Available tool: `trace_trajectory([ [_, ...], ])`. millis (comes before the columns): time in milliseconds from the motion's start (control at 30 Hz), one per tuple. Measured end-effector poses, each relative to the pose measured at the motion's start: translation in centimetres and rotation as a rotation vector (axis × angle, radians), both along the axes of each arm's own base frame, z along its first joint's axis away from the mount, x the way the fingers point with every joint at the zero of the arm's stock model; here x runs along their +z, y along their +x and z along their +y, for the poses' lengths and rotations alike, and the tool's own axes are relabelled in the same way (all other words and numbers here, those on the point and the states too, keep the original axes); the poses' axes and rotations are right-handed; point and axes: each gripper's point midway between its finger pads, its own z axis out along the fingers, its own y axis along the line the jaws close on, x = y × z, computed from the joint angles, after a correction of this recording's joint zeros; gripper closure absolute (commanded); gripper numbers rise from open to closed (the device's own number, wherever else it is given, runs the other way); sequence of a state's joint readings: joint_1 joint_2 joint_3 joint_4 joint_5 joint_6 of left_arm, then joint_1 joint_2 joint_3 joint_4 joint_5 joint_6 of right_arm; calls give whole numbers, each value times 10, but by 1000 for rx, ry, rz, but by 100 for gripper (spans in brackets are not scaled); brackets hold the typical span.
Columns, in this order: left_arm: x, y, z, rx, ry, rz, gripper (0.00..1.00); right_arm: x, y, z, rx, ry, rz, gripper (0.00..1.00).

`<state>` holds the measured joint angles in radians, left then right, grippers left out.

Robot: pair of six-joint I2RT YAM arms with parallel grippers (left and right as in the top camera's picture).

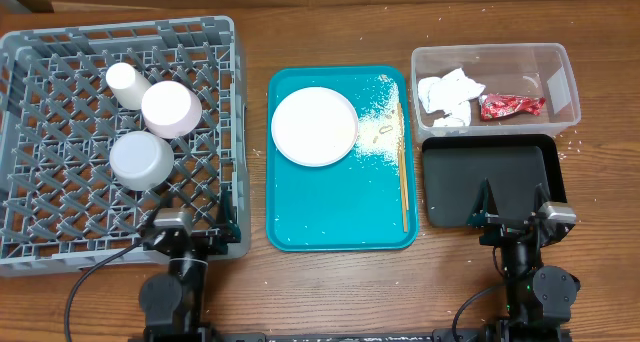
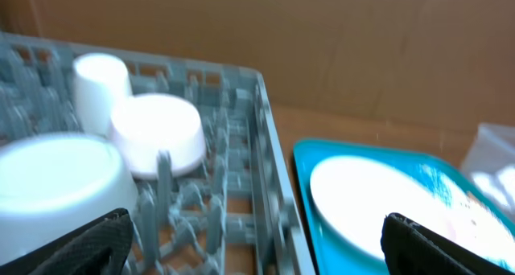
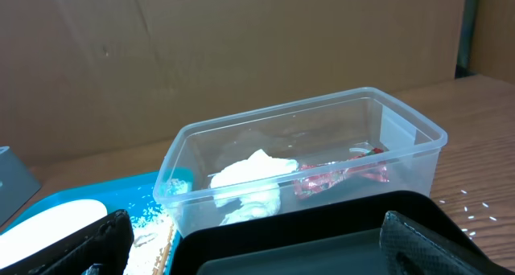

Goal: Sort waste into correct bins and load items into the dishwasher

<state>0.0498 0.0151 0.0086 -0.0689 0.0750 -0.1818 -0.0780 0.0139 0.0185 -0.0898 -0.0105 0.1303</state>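
White plate (image 1: 314, 126) on the teal tray (image 1: 340, 227) lies beyond and between left gripper (image 1: 193, 220) and right gripper (image 1: 513, 204), both spread, empty.

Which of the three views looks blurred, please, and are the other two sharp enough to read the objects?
Left wrist view: soft throughout, the grey dish rack and white plate smeared at their edges. Right wrist view: crisp, the napkin and red wrapper readable through the clear tub. Overhead view: sharp and evenly lit, no strong glare.

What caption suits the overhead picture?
Three dishes in the rack, one plate and rice on the teal tray, napkin and wrapper in the tub.
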Motion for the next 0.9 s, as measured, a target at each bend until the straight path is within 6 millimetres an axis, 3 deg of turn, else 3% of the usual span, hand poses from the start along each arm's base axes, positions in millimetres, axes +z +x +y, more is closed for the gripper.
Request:
trace_trajectory([
  [900, 0, 0, 1, 8, -1, 1, 0, 0, 0, 0, 0, 0, 1, 0],
])
